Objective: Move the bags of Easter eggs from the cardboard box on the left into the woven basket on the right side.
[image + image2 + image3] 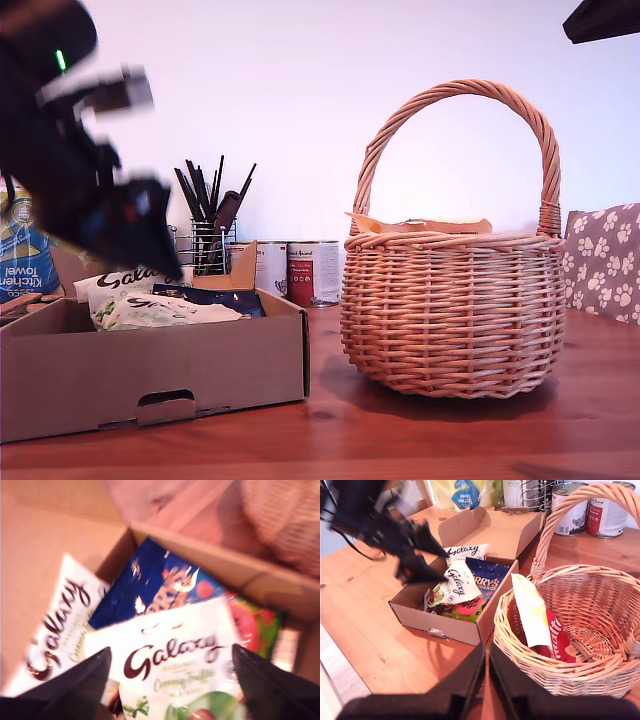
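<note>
First pincer hovering open over the box of egg bags

My first gripper [170,672] is hanging over the cardboard box [150,375] at the exterior view's left, its pincer spread wide on either side of a white Galaxy bag [175,665] without touching it. That bag is lying on top of a dark blue Terry's Orange bag [487,582], with a second Galaxy bag [466,551] lying behind them in the box. My second gripper [486,680] is hanging near the woven basket [450,310] with its pincer closed on nothing. A red bag [559,640] and a pale yellow bag [530,611] are leaning inside the basket, which is sitting on the desk [450,430] just beside the box.
</note>
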You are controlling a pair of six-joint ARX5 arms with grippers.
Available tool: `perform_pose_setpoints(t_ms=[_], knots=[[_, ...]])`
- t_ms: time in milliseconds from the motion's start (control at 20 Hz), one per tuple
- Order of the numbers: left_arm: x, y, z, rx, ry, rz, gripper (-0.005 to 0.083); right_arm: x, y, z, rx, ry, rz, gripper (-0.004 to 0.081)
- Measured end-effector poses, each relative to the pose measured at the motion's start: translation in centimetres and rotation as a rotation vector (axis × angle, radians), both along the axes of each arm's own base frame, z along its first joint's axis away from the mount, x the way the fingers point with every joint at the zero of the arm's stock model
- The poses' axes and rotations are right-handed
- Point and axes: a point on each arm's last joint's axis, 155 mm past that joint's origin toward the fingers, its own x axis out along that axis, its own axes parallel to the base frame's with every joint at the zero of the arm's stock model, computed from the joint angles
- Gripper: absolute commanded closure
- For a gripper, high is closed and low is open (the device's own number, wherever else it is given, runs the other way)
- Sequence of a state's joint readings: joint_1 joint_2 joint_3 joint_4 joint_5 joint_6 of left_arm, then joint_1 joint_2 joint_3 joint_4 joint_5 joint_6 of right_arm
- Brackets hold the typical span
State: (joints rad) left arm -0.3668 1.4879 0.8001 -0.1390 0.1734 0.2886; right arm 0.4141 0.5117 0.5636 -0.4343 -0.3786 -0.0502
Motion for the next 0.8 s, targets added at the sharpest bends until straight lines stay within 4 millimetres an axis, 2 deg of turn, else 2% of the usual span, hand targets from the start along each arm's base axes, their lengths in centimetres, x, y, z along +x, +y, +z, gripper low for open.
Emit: perform_pose_setpoints(t_ms=[150, 400, 500, 600, 700, 800], knots=[[0.0, 0.1, -2.9, 0.025, 0.067, 0.025, 0.0025, 0.0, 0.0, 0.0, 0.0, 0.0, 0.0, 0.0783], [-0.4, 0.0, -4.4, 0.017, 0.124, 0.052, 0.0028, 0.1, 0.0, 0.1, 0.002, -0.005, 0.0, 0.0783], [-0.7, -0.1, -4.7, 0.016, 0.149, 0.049, 0.0067, 0.1, 0.0, 0.1, 0.002, -0.005, 0.0, 0.0783], [-0.8, -0.1, -4.7, 0.019, 0.159, 0.049, 0.0205, 0.3, 0.1, 0.2, 0.004, -0.008, 0.0, 0.0783], [-1.2, 0.1, -4.9, 0.028, 0.18, 0.05, 0.0416, 0.4, 0.2, -0.1, -0.001, 0.003, 0.0, 0.0783], [-1.4, 0.2, -4.9, 0.034, 0.201, 0.053, 0.0579, 0.5, 0.2, -0.3, -0.005, 0.01, 0.0, 0.0783]])
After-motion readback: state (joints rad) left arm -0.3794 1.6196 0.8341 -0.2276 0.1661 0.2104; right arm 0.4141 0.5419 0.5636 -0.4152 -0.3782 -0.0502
